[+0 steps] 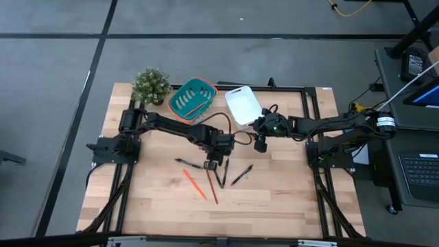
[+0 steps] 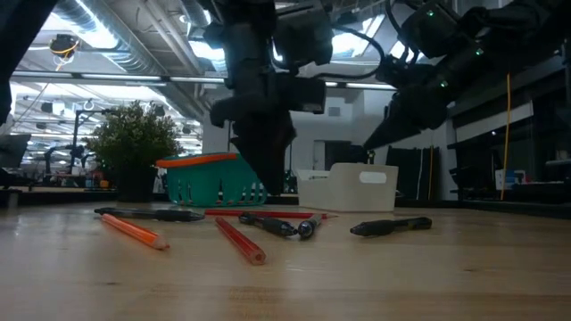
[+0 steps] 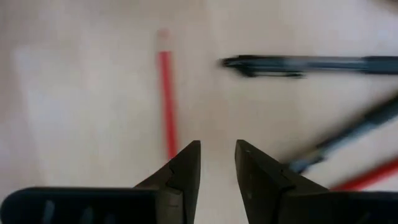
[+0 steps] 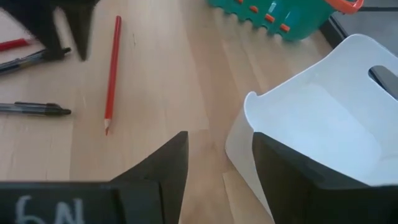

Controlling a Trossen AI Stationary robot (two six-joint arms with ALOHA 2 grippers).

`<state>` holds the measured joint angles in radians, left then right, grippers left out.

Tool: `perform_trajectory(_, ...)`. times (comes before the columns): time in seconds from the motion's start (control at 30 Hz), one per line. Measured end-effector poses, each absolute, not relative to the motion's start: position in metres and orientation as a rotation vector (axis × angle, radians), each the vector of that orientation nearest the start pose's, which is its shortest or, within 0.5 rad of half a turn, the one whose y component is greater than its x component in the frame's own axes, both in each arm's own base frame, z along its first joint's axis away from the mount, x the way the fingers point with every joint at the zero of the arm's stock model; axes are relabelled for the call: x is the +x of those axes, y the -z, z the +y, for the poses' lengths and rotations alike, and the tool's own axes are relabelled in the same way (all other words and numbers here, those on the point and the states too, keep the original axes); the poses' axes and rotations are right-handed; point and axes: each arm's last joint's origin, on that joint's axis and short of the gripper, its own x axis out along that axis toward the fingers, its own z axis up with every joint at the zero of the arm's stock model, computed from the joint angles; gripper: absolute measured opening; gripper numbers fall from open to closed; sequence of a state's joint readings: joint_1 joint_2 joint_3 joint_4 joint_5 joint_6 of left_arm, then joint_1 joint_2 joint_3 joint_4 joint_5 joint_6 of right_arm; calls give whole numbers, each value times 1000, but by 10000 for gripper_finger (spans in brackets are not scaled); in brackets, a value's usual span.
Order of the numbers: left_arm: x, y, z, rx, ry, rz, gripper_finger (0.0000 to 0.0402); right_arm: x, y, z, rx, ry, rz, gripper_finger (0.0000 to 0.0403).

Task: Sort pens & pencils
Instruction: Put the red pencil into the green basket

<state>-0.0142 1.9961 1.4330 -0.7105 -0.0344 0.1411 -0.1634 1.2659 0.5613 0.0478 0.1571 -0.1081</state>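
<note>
Several black pens (image 1: 241,175) (image 2: 393,226) and red and orange pencils (image 1: 194,184) (image 2: 134,230) lie flat and loose on the wooden table (image 1: 288,199). My left gripper (image 1: 214,165) (image 3: 217,146) hangs over this scatter, pointing steeply down. It is open with a narrow gap and nothing between its fingers. A red pencil (image 3: 166,93) and a black pen (image 3: 298,64) lie on the table beyond its fingertips. My right gripper (image 1: 260,145) (image 4: 217,140) waits open above the table beside the near corner of the white bin (image 1: 243,106) (image 4: 311,118).
A teal basket (image 1: 192,97) with an orange rim stands at the back, left of the white bin. A small potted plant (image 1: 151,84) sits at the far left corner. Bare wood stretches along the table's near edge.
</note>
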Motion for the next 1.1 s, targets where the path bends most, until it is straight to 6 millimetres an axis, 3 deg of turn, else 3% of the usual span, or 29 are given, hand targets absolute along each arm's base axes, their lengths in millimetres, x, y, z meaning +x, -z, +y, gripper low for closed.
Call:
perform_trajectory(0.47, 389, -160, 24, 105, 14, 1303, 94, 238, -183, -44, -100, 272, 685, 180)
perform_trajectory(0.93, 385, -149, 23, 50, 76, 1301, 94, 238, -183, -44, -99, 272, 684, 180)
perform_trajectory(1.1, 388, -136, 27, 28, 68, 1324, 94, 238, -183, -44, -99, 272, 685, 180)
